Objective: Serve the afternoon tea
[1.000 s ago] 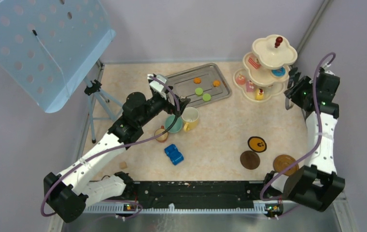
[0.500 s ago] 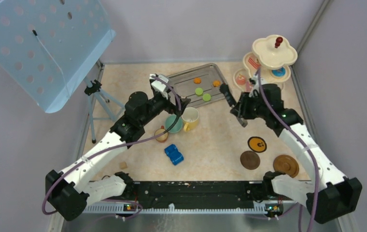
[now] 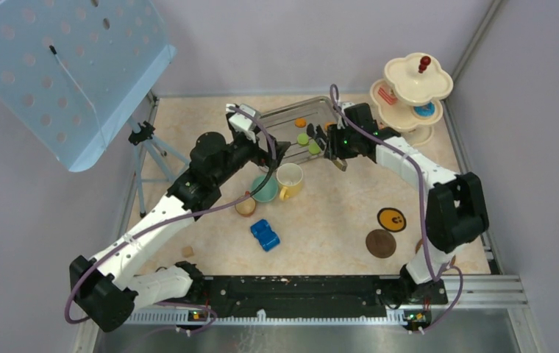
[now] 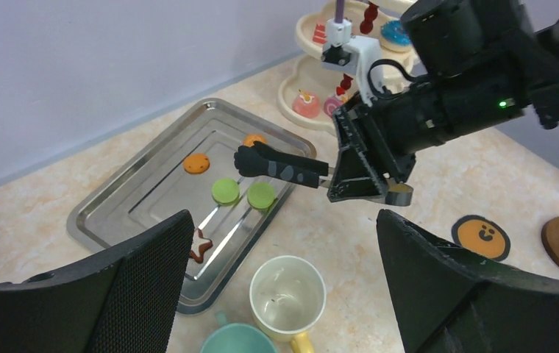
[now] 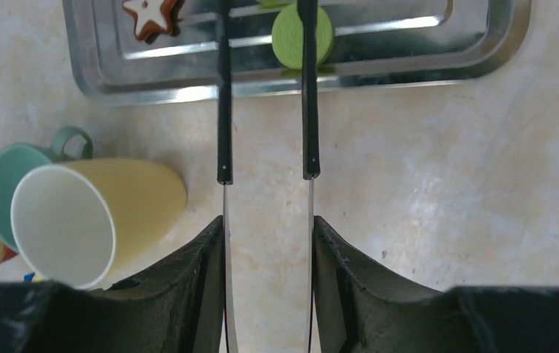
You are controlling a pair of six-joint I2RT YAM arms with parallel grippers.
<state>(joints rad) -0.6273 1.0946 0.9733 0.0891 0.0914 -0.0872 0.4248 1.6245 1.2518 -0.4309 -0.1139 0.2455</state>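
Note:
My right gripper (image 3: 333,145) is shut on black tongs (image 5: 223,110), whose two arms run between its fingers (image 5: 335,279) and reach over the steel tray (image 3: 265,118). One tong arm crosses a green macaron (image 5: 303,35). In the left wrist view the tong tips (image 4: 254,159) hang above two green macarons (image 4: 225,191) and two orange ones (image 4: 196,162). My left gripper (image 4: 284,294) is open and empty above the yellow-and-cream mug (image 4: 288,285) and teal cup (image 3: 265,189). The small brown cup (image 3: 246,204) stands beside them. The cream three-tier stand (image 3: 411,95) holds several cakes.
A star cookie (image 4: 200,245) lies at the tray's near corner. A blue toy car (image 3: 265,234) sits in front of the cups. A brown coaster (image 3: 380,243) and an orange-faced one (image 3: 392,219) lie front right. A tripod (image 3: 144,140) with a perforated blue panel stands left.
My right arm has swung from beside the stand at the far right leftward to the tray, carrying the tongs. My left arm has hardly moved.

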